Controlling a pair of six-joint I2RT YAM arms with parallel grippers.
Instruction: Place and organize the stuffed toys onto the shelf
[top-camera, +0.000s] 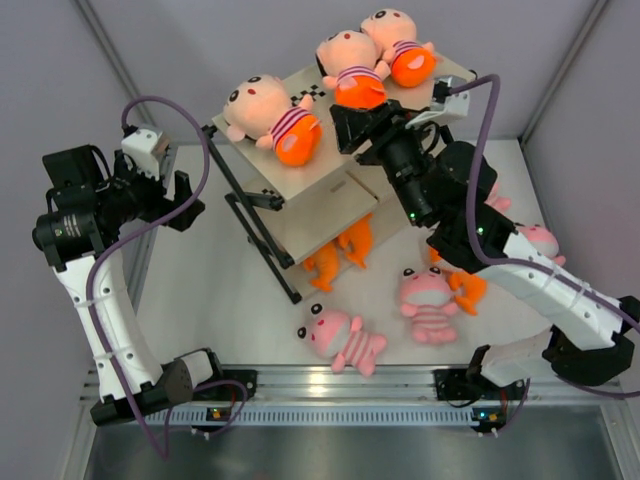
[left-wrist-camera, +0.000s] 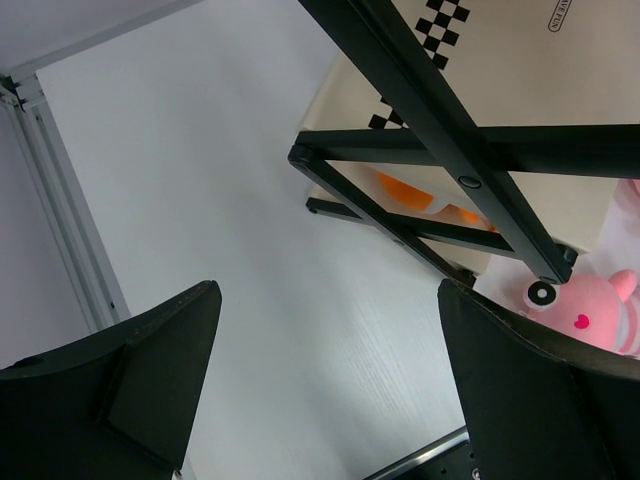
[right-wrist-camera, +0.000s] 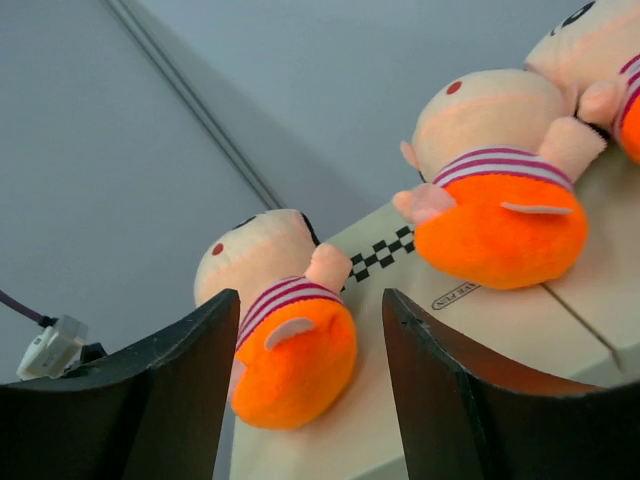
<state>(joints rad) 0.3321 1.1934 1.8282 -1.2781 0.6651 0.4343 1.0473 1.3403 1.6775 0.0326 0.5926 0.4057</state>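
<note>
While both arms hang empty, the scene is a matte white table (top-camera: 200, 300) boxed in by plain grey walls (top-camera: 200, 40), with an aluminium rail (top-camera: 340, 382) along the near edge. Vertical frame posts show in the wall corners.

shelf (top-camera: 320, 195) stands skewed at far centre: beige boards on a black frame (left-wrist-camera: 430, 110).

Top board holds three dolls lying down:
- left doll (top-camera: 270, 118) near the board's left corner
- middle doll (top-camera: 352, 68) and right doll (top-camera: 400, 45) side by side toward the far corner, touching

Lowest board holds orange creatures.

Still on the table:
- pink animal (top-camera: 340, 338) near centre
- second pink animal (top-camera: 428, 302) just right of it
- another orange creature (top-camera: 468, 288) and a third pink one (top-camera: 540, 240), both partly hidden by the right arm

left gripper (left-wrist-camera: 328, 320): over the table left of the shelf, jaws spread wide, nothing between them.
right gripper (right-wrist-camera: 310, 310): at the top board's near edge, just beside the middle doll, jaws parted and holding nothing. Contact can't be told.

Markings: checkerboard strips (right-wrist-camera: 380, 255) on the top board. Small oval label (right-wrist-camera: 455, 296) is too small to read. Another printed label (left-wrist-camera: 562, 15) is cut off at the frame edge and not legible.
</note>
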